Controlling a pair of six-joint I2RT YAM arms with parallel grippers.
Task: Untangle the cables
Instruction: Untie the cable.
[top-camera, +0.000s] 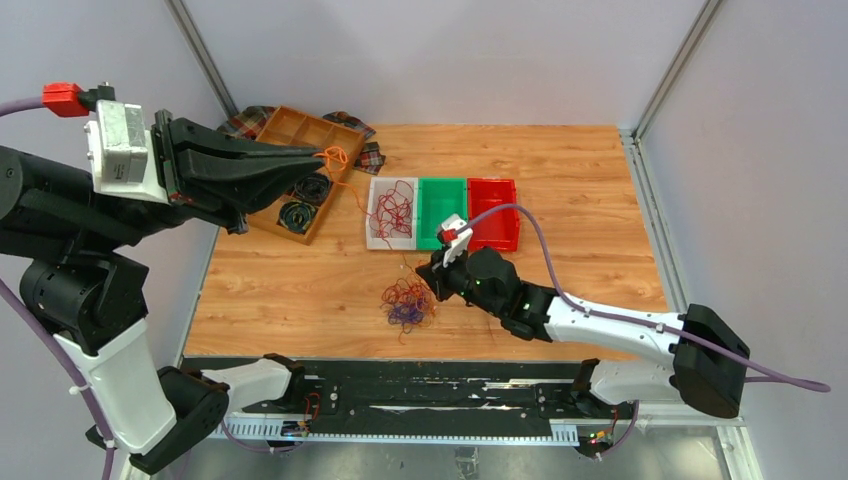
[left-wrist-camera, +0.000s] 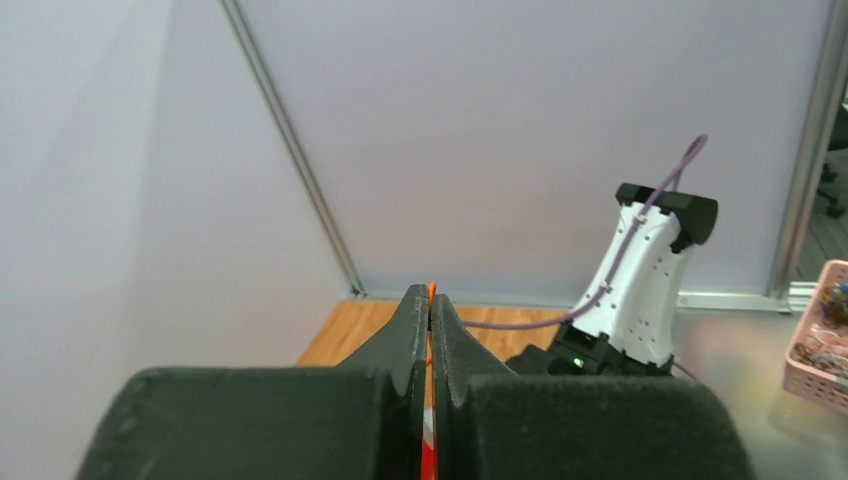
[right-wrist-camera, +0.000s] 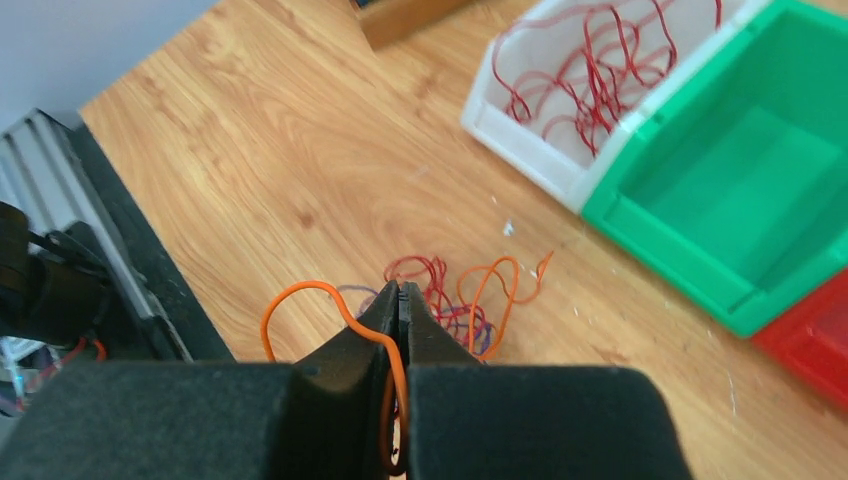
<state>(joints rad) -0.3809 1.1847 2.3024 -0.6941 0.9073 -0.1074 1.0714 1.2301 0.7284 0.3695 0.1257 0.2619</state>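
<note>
The cables are a small clump of red, orange and purple wires (top-camera: 407, 303) on the wooden table, also seen in the right wrist view (right-wrist-camera: 455, 305). My right gripper (top-camera: 432, 272) sits low just right of the clump, its jaws shut (right-wrist-camera: 400, 290) with an orange wire (right-wrist-camera: 300, 292) looping over the left finger into the gap. My left gripper (top-camera: 322, 155) is raised high at the far left, shut (left-wrist-camera: 431, 295) on another orange wire (top-camera: 338, 162) that dangles from its tip. Several red wires (top-camera: 395, 208) lie in the white bin.
The white bin (top-camera: 375, 238), a green bin (top-camera: 442, 212) and a red bin (top-camera: 494, 212) stand in a row behind the clump. A wooden tray (top-camera: 300, 125) with black coils lies on plaid cloth at the far left. A pink basket (left-wrist-camera: 820, 340) stands off the table.
</note>
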